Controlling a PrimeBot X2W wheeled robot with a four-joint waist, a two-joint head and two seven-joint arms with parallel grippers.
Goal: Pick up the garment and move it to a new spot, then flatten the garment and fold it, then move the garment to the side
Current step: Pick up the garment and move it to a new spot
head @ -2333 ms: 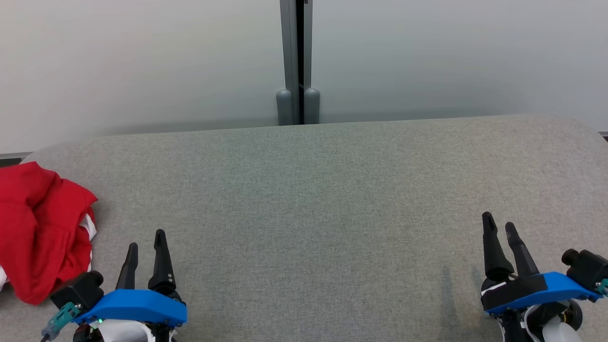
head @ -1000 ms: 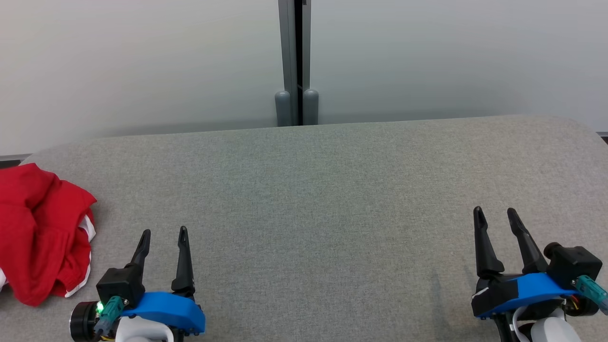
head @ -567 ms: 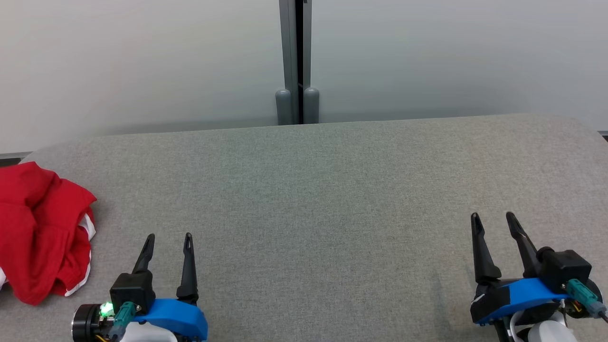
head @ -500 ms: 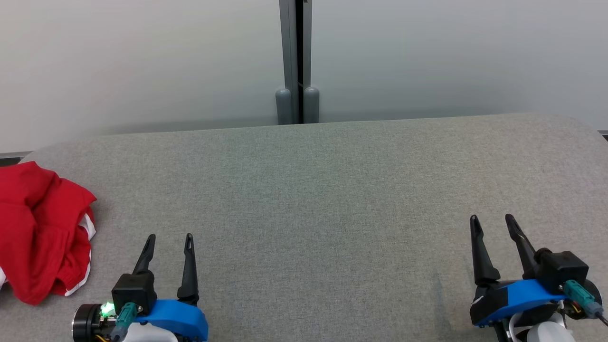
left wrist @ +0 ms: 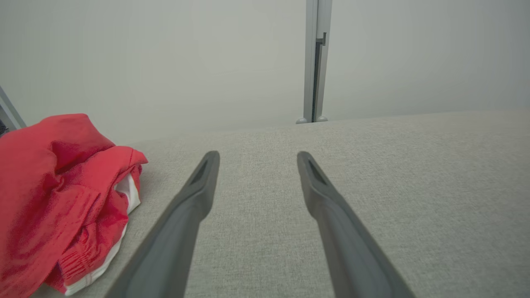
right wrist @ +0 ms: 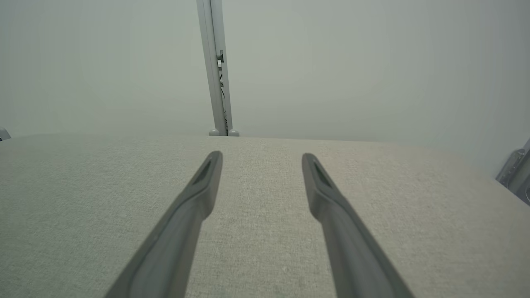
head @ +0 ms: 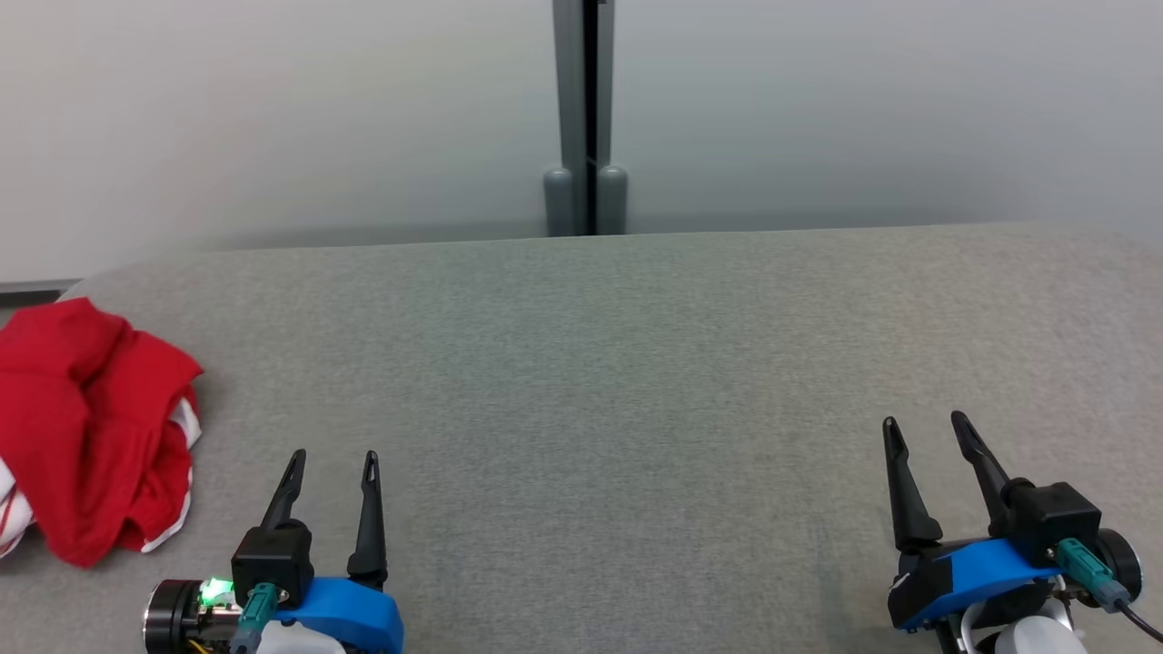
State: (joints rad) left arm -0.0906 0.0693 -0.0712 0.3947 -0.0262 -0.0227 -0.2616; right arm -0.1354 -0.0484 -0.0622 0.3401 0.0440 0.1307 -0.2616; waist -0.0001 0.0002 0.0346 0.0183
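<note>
The garment (head: 86, 427) is red with white trim and lies crumpled in a heap at the far left of the grey table (head: 618, 363). In the left wrist view the garment (left wrist: 54, 198) sits left of my fingers, apart from them. My left gripper (head: 333, 460) hovers near the front edge at lower left, open and empty, a short way right of the heap. My right gripper (head: 925, 425) stands open and empty at lower right, far from the garment. Between the right gripper's (right wrist: 261, 156) fingers lies bare grey cloth.
A pale wall rises behind the table, with a grey vertical post (head: 587, 118) at its middle. The table's rounded left corner (head: 82, 286) is just behind the garment. Grey metal hardware (right wrist: 515, 174) shows past the table's right end.
The head camera has swung slightly left, so the whole picture shifted right. Both grippers stay open; they rolled to stand more upright since the earliest frame. The garment lies as before.
</note>
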